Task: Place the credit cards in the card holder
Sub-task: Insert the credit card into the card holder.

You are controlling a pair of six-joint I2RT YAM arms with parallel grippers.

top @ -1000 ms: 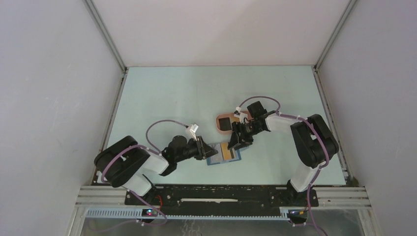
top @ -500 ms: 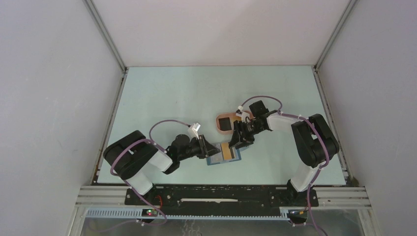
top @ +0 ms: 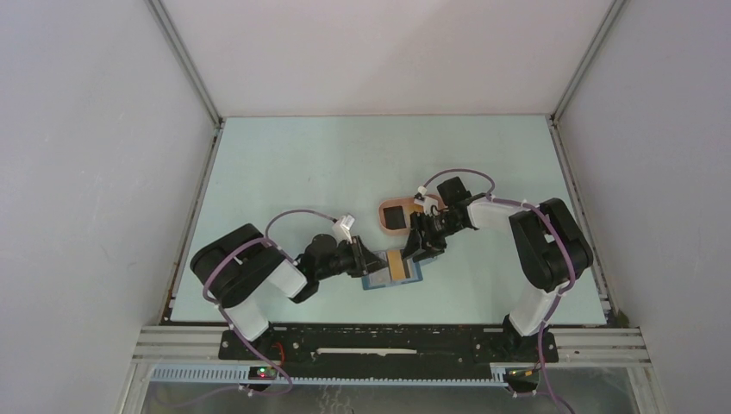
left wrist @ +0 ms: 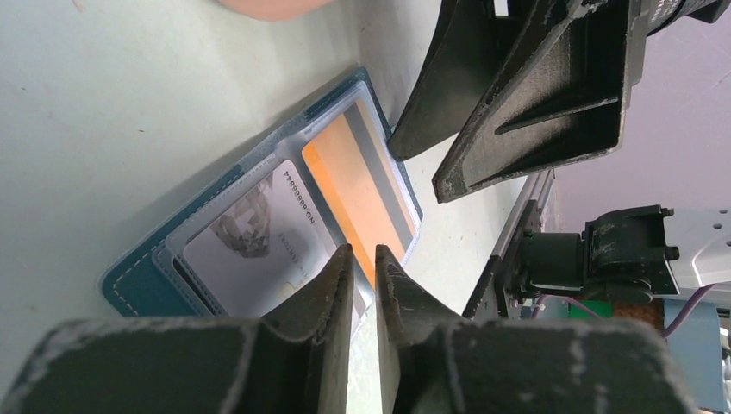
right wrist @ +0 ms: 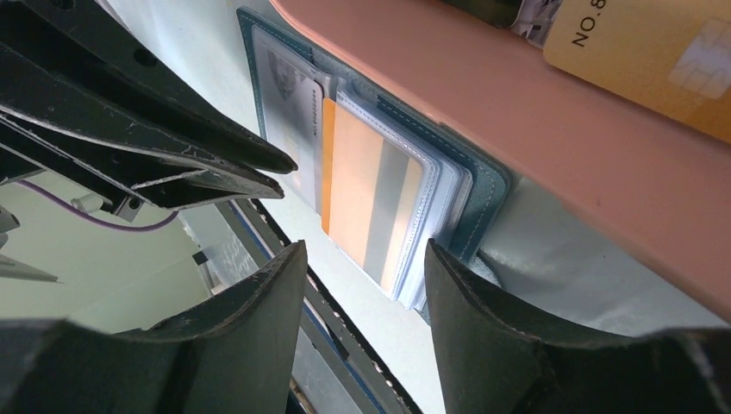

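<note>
The blue card holder [top: 410,276] lies open on the table near the front. In the left wrist view the card holder [left wrist: 142,280] holds a pale silver card [left wrist: 250,250] in one side and an orange and grey card [left wrist: 358,181] in a clear sleeve on the other. My left gripper [left wrist: 363,253] is shut to a thin gap with nothing in it, low over the holder's near edge. My right gripper [right wrist: 364,252] is open and empty, hovering over the orange card [right wrist: 371,185]. A black card [top: 394,215] and a gold card [right wrist: 655,52] lie in the pink tray [top: 385,226].
The pink tray [right wrist: 517,121] lies right behind the holder, its rim touching it or just above it. The two grippers [top: 369,261] [top: 417,248] are close together over the holder. The black front rail [top: 388,341] runs just in front.
My left arm has reached to the right, moving its gripper only slightly over the holder's left part. The right gripper has stayed nearly still.
</note>
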